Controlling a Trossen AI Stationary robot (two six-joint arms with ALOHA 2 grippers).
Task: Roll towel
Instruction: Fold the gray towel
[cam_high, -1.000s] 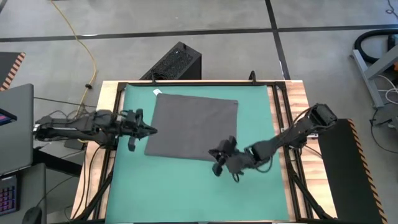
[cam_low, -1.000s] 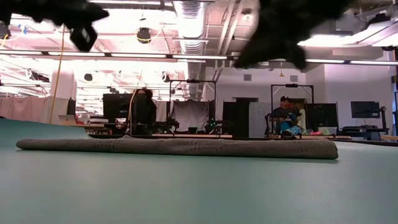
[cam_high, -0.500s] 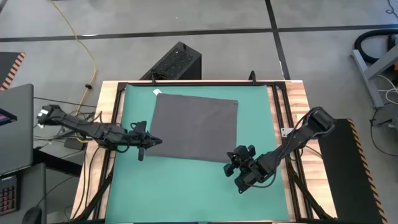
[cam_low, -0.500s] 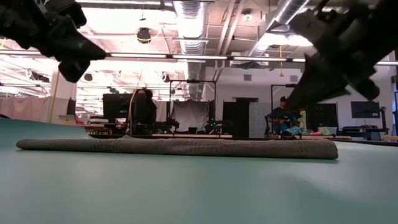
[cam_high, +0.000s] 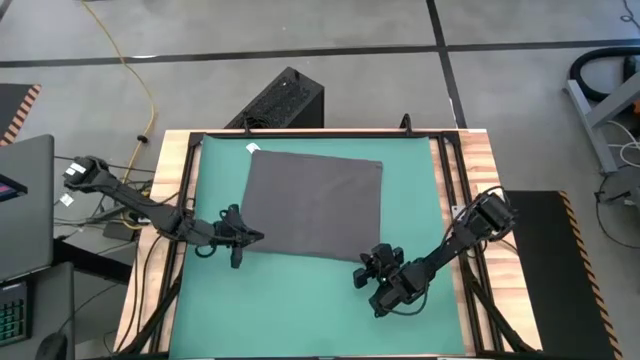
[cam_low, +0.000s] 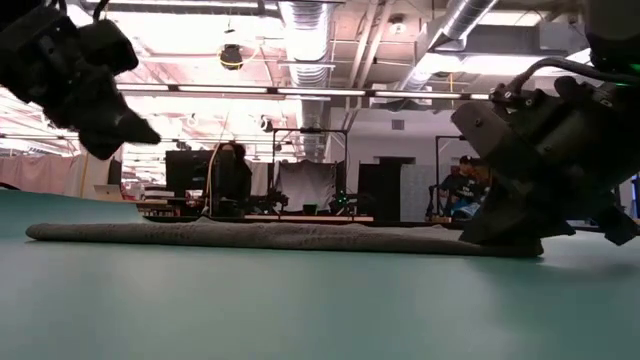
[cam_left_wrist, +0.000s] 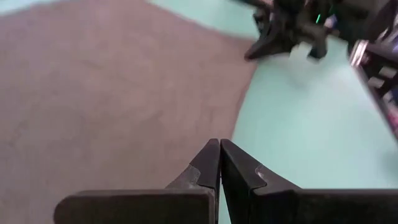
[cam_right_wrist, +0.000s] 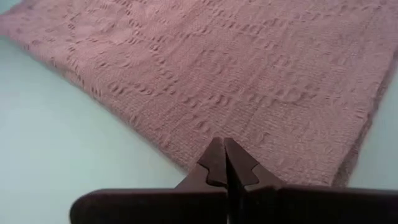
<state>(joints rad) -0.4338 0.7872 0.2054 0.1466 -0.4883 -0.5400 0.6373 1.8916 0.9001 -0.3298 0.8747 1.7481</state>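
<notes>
The dark grey towel (cam_high: 312, 205) lies spread flat on the green mat (cam_high: 290, 300), with its white tag (cam_high: 252, 149) at the far-left corner. My left gripper (cam_high: 258, 238) is shut and hangs above the towel's near-left corner (cam_left_wrist: 239, 118); in the low view it (cam_low: 148, 133) is clear of the cloth. My right gripper (cam_high: 360, 272) is shut and low at the towel's near edge (cam_right_wrist: 186, 158), close to the near-right corner. My right gripper's shut fingers (cam_right_wrist: 214, 158) slant down from the near right onto the towel's near edge beside its near-right corner. In the low view the gripper's body (cam_low: 520, 170) hides the tips, so I cannot tell whether they touch the cloth. The towel lies flat.
A black box (cam_high: 280, 100) stands on the floor beyond the table's far edge. Black rails (cam_high: 448, 190) and wooden borders frame the mat. A laptop (cam_high: 25, 205) is off the left side. Bare mat lies along the near edge. People show in the room behind.
Both grippers have come down. The left one has moved toward the near edge, to the towel's near-left corner. The right one has sunk toward the near edge by the towel's near-right corner and rolled about its own line. The towel has stayed flat.
</notes>
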